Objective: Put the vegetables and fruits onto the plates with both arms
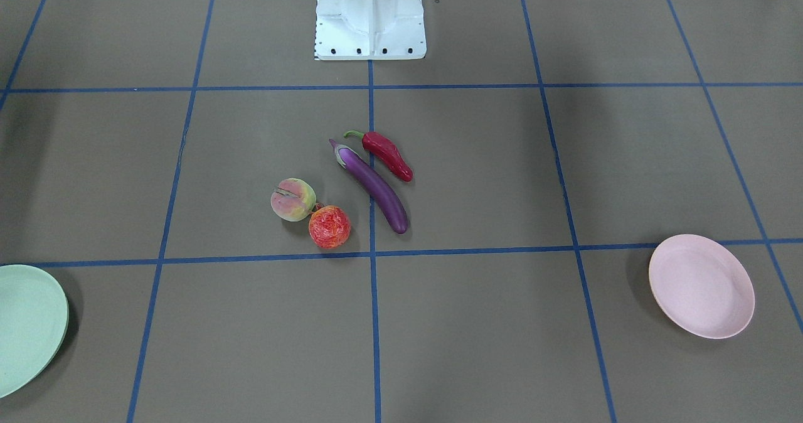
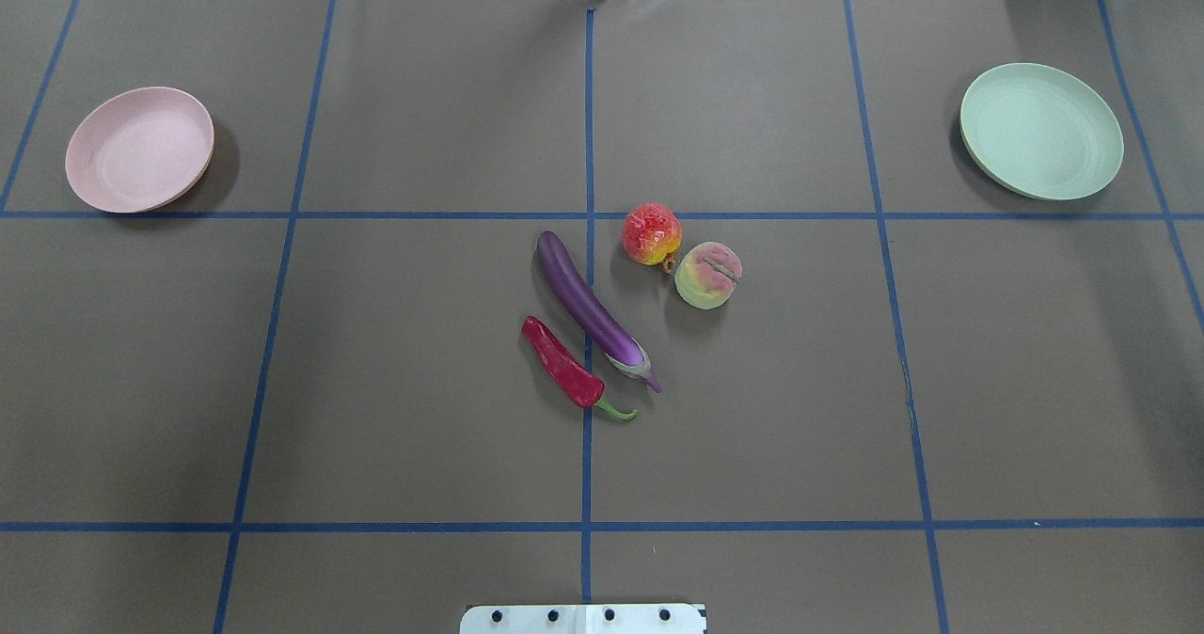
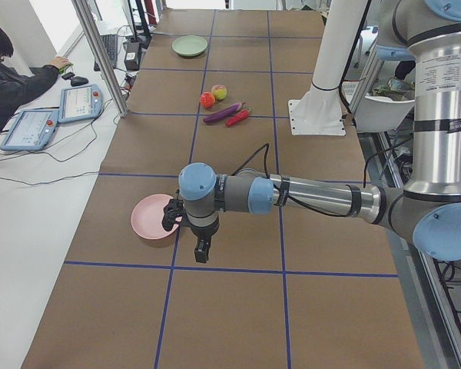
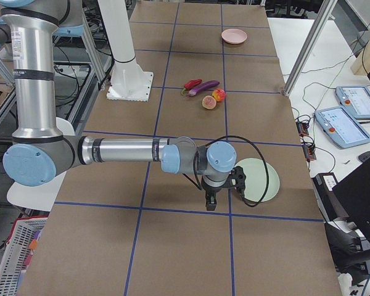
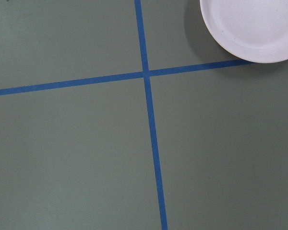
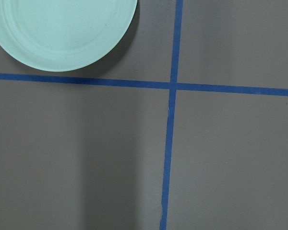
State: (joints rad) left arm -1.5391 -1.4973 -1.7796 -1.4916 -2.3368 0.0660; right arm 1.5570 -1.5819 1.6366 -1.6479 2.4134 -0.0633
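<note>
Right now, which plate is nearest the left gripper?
The pink plate, just beside the left gripper; the mint green plate sits at the table's other end by the right gripper.

- left plate (image 2: 139,150): near the far left corner of the desk (image 2: 376,380).
- right plate (image 2: 1041,131): near the far right corner.
- eggplant (image 2: 588,309): desk centre, lying diagonally, stem end toward the robot's edge.
- chili pepper (image 2: 562,362): just beside the eggplant on its left, roughly parallel.
- round fruit (image 2: 651,233): right of the eggplant's far end.
- peach (image 2: 708,275): right of the round fruit, apparently touching it.
</note>
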